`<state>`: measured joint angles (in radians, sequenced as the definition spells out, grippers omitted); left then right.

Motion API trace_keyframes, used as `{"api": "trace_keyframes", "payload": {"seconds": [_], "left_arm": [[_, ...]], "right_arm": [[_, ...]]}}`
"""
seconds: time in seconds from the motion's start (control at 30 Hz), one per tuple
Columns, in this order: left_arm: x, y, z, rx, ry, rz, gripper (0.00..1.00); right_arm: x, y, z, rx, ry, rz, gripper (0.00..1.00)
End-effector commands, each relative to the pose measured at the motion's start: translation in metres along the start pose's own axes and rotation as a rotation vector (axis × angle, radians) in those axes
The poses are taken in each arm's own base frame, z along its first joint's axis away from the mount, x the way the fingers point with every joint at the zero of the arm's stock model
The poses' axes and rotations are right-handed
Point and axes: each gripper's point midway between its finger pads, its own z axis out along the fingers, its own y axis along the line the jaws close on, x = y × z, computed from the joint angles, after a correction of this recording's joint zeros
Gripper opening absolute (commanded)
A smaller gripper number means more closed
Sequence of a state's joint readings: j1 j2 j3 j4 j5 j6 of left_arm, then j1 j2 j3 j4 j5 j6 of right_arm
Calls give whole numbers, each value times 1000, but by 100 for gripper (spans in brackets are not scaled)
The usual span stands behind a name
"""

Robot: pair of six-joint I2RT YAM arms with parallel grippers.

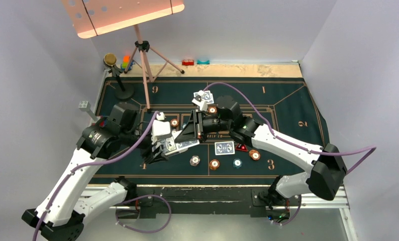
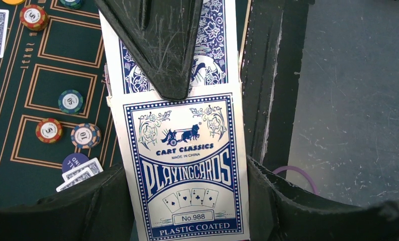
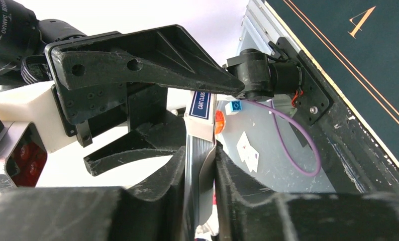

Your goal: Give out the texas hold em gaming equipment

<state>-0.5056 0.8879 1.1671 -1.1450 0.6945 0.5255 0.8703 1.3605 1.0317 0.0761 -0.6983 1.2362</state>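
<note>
A blue-and-white playing card box (image 2: pixel 187 201) hangs above the mat's near left part, and my left gripper (image 2: pixel 185 165) is shut on its two long edges. The deck (image 2: pixel 215 55) sticks out of the box's open end. My right gripper (image 3: pixel 200 155) is shut on that deck, seen edge-on. From above, the left gripper (image 1: pixel 163 149) and right gripper (image 1: pixel 190 133) meet at the box (image 1: pixel 180 145). Loose cards (image 1: pixel 224 147) lie face down mid-mat, with more cards (image 1: pixel 203 98) farther back. Chips (image 1: pixel 214 164) dot the mat, and a red triangular marker (image 1: pixel 241 147) lies beside the cards.
The dark green printed mat (image 1: pixel 288 115) covers the table. A tripod stand (image 1: pixel 144 65) and a small black stand (image 1: pixel 118 75) rise at the back left beside stacked toy blocks (image 1: pixel 125 63). The metal table edge (image 1: pixel 212 193) runs along the near side.
</note>
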Motion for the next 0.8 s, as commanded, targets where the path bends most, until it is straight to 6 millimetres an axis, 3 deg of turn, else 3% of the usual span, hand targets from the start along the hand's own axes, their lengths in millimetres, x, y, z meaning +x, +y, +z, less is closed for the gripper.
{"api": "trace_keyframes", "payload": {"seconds": [0.0,0.17,0.37,0.57,0.77], "left_arm": [[-3,0,-3,-31,-23,8,35],[1,-1,3,-24,-32,-40,30],[9,-5,13,13,-33,-109,25],[6,-5,10,5,-33,-102,20],[3,-3,7,-1,-29,-90,18]], "right_arm": [[0,21,-9,-29,-1,-51,32],[-1,22,-14,-1,-13,-59,52],[-1,21,-22,52,-31,-83,67],[-3,4,-36,126,-67,-104,76],[-1,-18,-35,193,-56,-119,80]]}}
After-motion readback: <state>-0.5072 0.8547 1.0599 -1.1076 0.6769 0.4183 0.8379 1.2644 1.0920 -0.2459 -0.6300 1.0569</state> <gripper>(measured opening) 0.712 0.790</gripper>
